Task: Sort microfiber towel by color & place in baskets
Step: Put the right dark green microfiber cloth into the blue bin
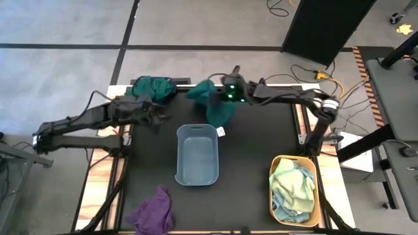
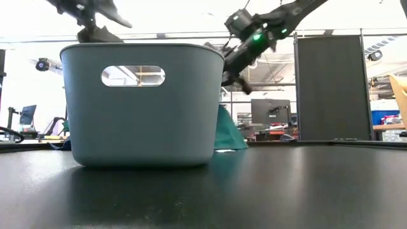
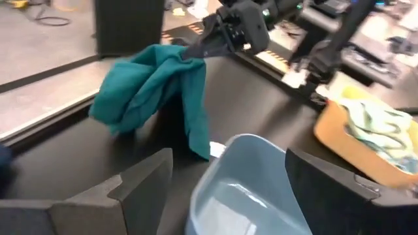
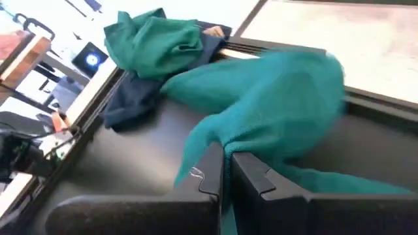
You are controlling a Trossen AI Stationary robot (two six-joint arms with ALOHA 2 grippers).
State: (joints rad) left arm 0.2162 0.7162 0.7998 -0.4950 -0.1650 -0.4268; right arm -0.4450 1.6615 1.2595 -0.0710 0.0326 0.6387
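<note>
My right gripper [image 1: 217,96] is shut on a teal-green microfiber towel [image 1: 215,108] at the table's far side, just beyond the grey-blue basket [image 1: 197,153]. In the low view the towel [image 2: 229,130] shows behind that basket. More green and navy towels lie heaped [image 1: 153,87] at the far left corner. A purple towel [image 1: 153,212] lies at the near edge. The yellow-orange basket [image 1: 294,189] at the near right holds pale yellow-green and light blue towels. My left gripper [image 1: 159,117] hangs open above the table, left of the grey-blue basket, with nothing between its fingers [image 3: 140,189]. My right gripper pinches a bunched-up fold at the top of the teal-green towel [image 4: 222,140] between its two fingers. The fingers come from the table's right side, slanting down. The towel [image 3: 157,85] hangs slack below them, and its lower end [image 2: 230,145] reaches the table.
The grey-blue basket stands at mid-table with nothing in it [image 3: 241,189]. Bare black tabletop [image 1: 255,143] lies between the two baskets. Cables [image 1: 326,78] and a dark panel [image 1: 326,23] are on the floor beyond the table's far right corner.
</note>
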